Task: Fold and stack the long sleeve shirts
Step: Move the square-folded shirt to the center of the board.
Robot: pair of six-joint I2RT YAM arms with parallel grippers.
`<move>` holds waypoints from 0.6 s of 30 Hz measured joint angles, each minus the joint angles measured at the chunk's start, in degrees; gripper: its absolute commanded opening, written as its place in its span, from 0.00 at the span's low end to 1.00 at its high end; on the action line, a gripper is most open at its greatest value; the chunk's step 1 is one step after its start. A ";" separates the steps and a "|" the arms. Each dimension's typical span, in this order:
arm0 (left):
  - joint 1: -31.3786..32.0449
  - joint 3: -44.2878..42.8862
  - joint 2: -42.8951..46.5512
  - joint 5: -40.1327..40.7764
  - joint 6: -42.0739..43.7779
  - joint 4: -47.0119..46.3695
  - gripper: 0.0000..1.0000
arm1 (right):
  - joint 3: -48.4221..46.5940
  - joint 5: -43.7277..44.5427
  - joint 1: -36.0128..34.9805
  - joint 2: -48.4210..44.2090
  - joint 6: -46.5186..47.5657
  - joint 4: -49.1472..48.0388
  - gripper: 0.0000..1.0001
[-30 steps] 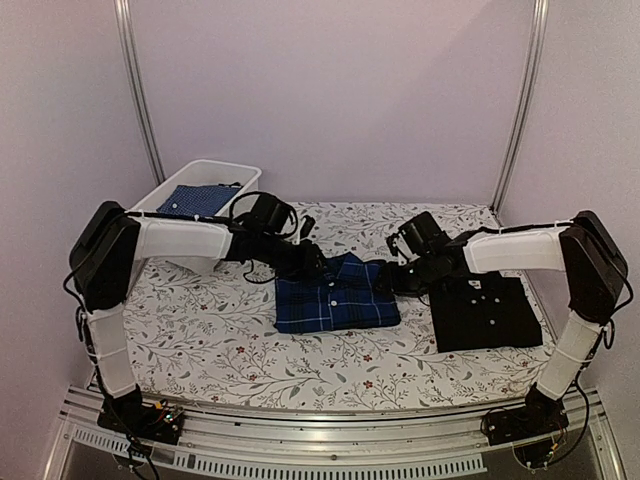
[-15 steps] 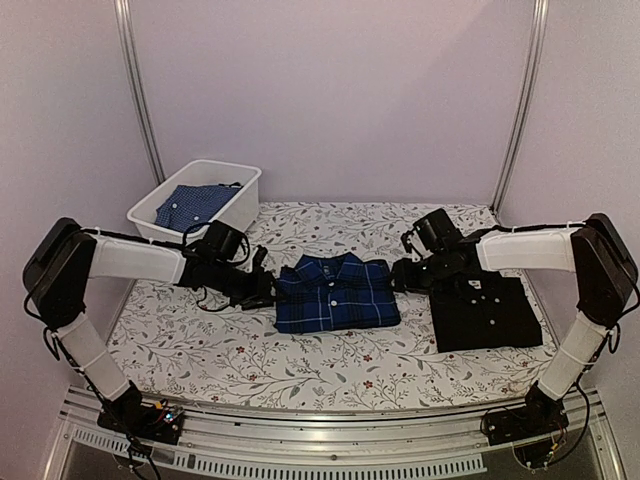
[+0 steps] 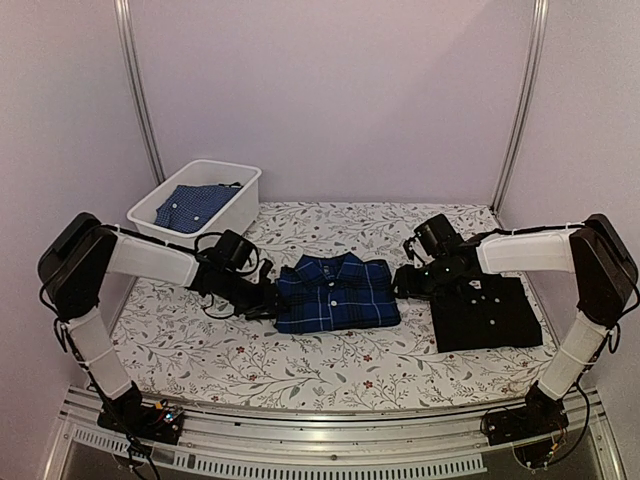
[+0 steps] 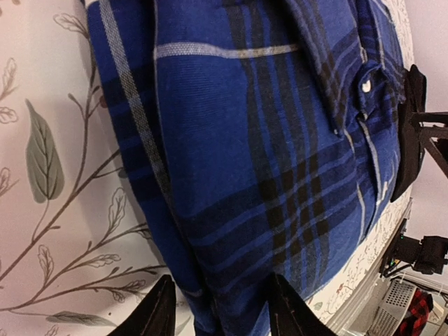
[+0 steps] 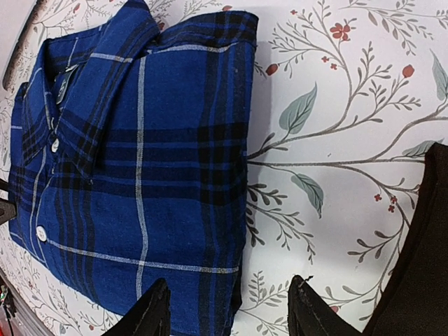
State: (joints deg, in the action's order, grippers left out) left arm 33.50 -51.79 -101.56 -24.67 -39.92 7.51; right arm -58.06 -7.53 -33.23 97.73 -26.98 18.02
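The navy-and-blue plaid long sleeve shirt [image 3: 335, 295] lies folded, collar away from me, in the middle of the table. The plain black long sleeve shirt [image 3: 490, 312] lies folded to its right, apart from it. My left gripper [image 3: 268, 298] sits low at the plaid shirt's left edge. In the left wrist view the left gripper [image 4: 220, 308] is open, its fingers astride that folded edge of the plaid shirt [image 4: 266, 140]. My right gripper [image 3: 402, 280] is at the plaid shirt's right edge. The right wrist view shows this gripper [image 5: 229, 311] open over the plaid shirt's [image 5: 140, 161] edge, the black shirt [image 5: 420, 280] just beside it.
A white bin [image 3: 215, 166] stands at the back left with a blue patterned cloth [image 3: 190, 205] in it. The floral tablecloth [image 3: 330, 355] covers the table. Metal posts rise at the back corners, and walls close in on three sides.
My left gripper drew back from the plaid shirt's collar area to its left edge, then edged in again. The right gripper shifted slightly right. The plaid shirt now lies flat and squared.
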 measured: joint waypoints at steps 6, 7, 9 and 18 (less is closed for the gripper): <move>1.01 -2.10 -1.53 2.75 -0.11 1.01 0.34 | 0.13 0.07 0.00 -0.52 0.00 0.00 0.56; 1.09 -2.40 -1.88 2.93 -0.11 1.01 0.30 | 0.17 0.07 0.00 -0.63 0.00 0.00 0.56; 1.25 -2.91 -2.71 3.15 -0.31 0.96 0.21 | 0.24 0.09 0.00 -0.72 0.00 -0.02 0.56; 1.31 -3.63 -3.67 4.59 -0.66 1.49 0.00 | 1.64 0.44 0.00 -2.80 -0.04 -0.02 0.58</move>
State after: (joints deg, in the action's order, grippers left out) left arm 34.81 -55.42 -105.23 -20.08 -40.58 8.99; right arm -56.42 -7.09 -33.23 94.94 -27.03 18.00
